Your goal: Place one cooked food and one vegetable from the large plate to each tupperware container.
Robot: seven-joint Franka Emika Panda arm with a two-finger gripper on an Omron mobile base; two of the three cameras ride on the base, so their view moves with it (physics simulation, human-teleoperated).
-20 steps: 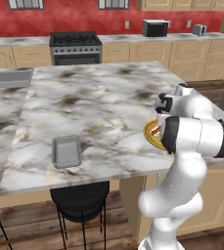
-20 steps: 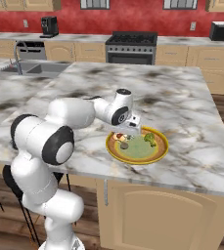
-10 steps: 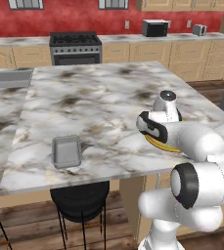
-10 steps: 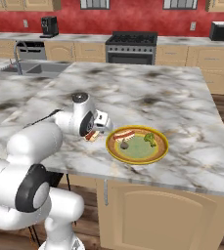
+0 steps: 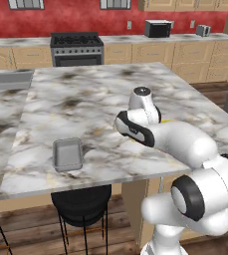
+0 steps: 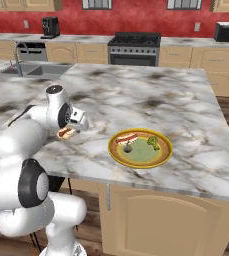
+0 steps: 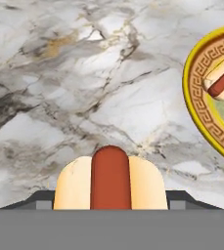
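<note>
The tool (image 6: 68, 131) is clamped on a hot dog (image 7: 110, 177), a red sausage in a pale bun, with one finger on each side of the bun. In the right base view the hot dog shows just under the tool, held above the marble table (image 6: 136, 100) and off to the left of the large plate (image 6: 140, 148). In the hand view the bun sits at the bottom between the two dark tips, with bare marble beneath it.

The large plate lies on the table near its front edge, well clear of the tool. Its yellow rim and orange-red ring enclose a pale green centre. On it lie a second hot dog (image 6: 126, 138) at the left, a small dark item (image 6: 128, 147) near the middle that is too small to name, and a green piece of broccoli (image 6: 153, 143) at the right. The hand view catches the plate's left part at its right edge.

In the left base view a grey tupperware container (image 5: 67, 154) rests on the table near the front edge, well apart from the tool, to its left.
</note>
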